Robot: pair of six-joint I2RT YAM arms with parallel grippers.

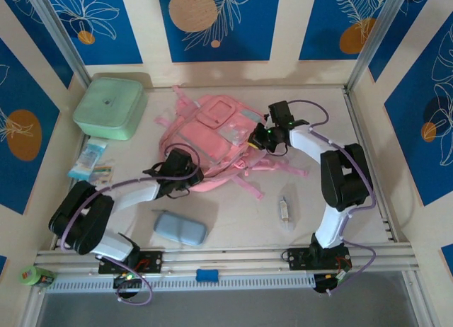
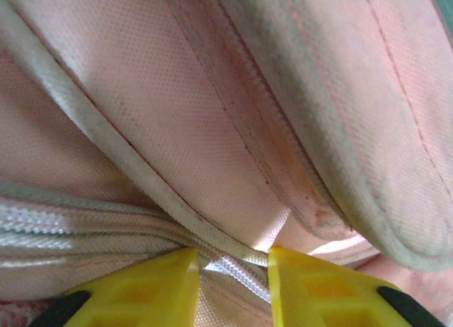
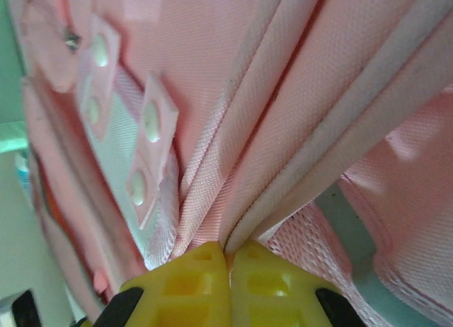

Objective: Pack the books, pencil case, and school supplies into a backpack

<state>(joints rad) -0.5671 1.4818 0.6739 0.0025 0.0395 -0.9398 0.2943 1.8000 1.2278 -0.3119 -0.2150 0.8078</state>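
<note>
The pink backpack lies flat in the middle of the table, straps toward the near side. My left gripper is at its near left edge. In the left wrist view the yellow fingers stand a little apart, with a thick fold of zipper seam between them. My right gripper is at the backpack's right side, shut on a pinched fold of pink fabric. The blue-grey pencil case lies near the front. The wrapped stick of school supplies lies right of centre. The books are out of view.
A mint-green lidded box stands at the back left, with pale blue flat packets in front of it. Loose pink straps trail from the backpack to the right. A metal rail runs along the near edge.
</note>
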